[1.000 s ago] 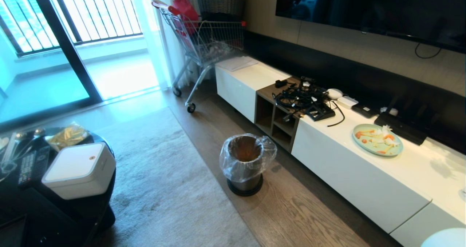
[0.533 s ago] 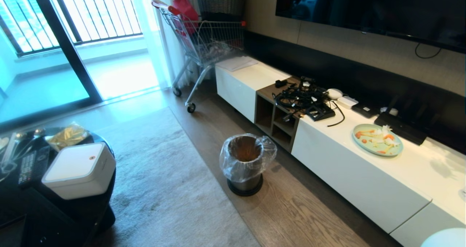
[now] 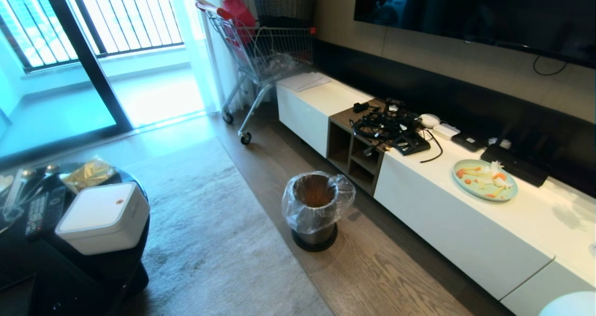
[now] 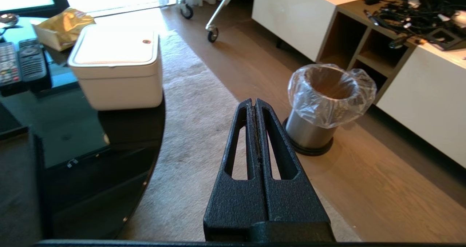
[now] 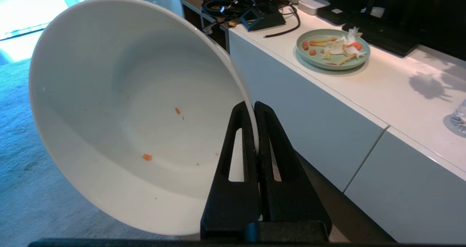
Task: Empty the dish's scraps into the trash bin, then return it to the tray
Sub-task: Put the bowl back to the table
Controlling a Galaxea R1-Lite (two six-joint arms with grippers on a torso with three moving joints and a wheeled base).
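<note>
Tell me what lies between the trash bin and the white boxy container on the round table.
Only grey rug and a strip of wood floor separate trash bin from container, per head view.

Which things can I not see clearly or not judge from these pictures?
- Tray: only partly in view.
- Trash bin bottom: head view, its own wall and bag hide any scraps.
- Bowl outside: right wrist view shows only the inside.
- Right gripper: absent from the head view.
- Glass: cut by the edge.

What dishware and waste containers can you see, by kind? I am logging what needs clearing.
Deep white round bowl, clamped at its rim by the right pincer: 1
Pale green flat plate with food scraps: 1
Brushed-metal cylindrical trash bin with a clear plastic liner: 1
White boxy rounded-corner container: 1
Total: 4
</note>
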